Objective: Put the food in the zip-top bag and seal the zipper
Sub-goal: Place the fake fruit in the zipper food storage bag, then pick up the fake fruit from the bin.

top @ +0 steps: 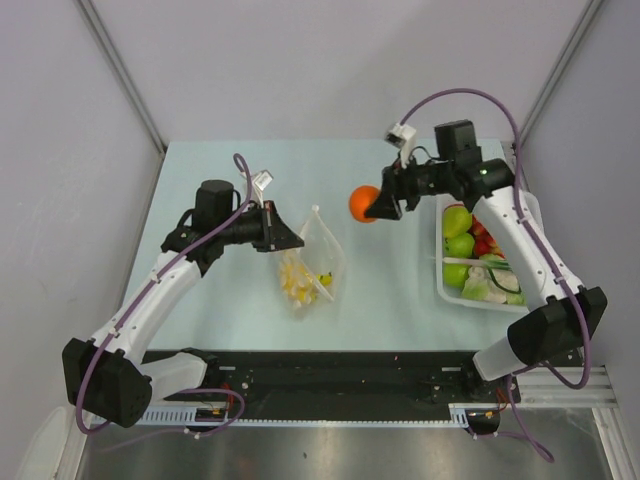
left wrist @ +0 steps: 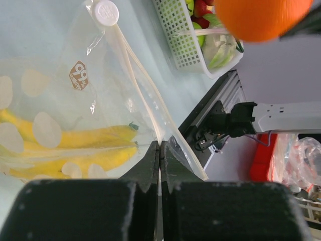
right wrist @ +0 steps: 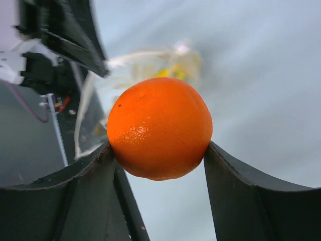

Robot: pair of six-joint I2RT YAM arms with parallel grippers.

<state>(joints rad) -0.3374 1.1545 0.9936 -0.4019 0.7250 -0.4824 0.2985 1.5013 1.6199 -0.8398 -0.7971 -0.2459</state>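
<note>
Pale mint tabletop [top: 240, 320] fills the middle of the top view, with grey walls around it.

At centre left of that view the left gripper [top: 293, 240] is pressed together on the mouth edge of the zip-top bag [top: 322, 255]. In the left wrist view its fingertips [left wrist: 150, 160] pinch the clear plastic midway along one side of the zipper [left wrist: 138, 68]. The bag lies just right of that gripper, with bananas [top: 296, 282] already inside it. Above and to the right of the bag the orange [top: 361, 203] hangs in the air. It is clamped in the right gripper [top: 378, 207], whose jaws are kept apart only by the fruit. At the right edge sits the white basket [top: 470, 302].

The step in hand appears to be carrying the orange to the bag.
- **Mouth:** the two zipper strips stand wide apart, so the pinched edge probably only needs holding to keep the gap.
- **Approach:** the orange should come in along the line of the opening.
- **Release:** let go only once the fruit is past the strip. It is round and would likely roll off the floppy film.

Counted:
- One bag and one basket.
- One orange.
- At least two bananas in the bag; I cannot tell whether there is a third.
- Three green apples [top: 458, 245] in the basket.
- Some red pieces, too hidden to count.
- One clump of leafy greens [top: 497, 285].
</note>
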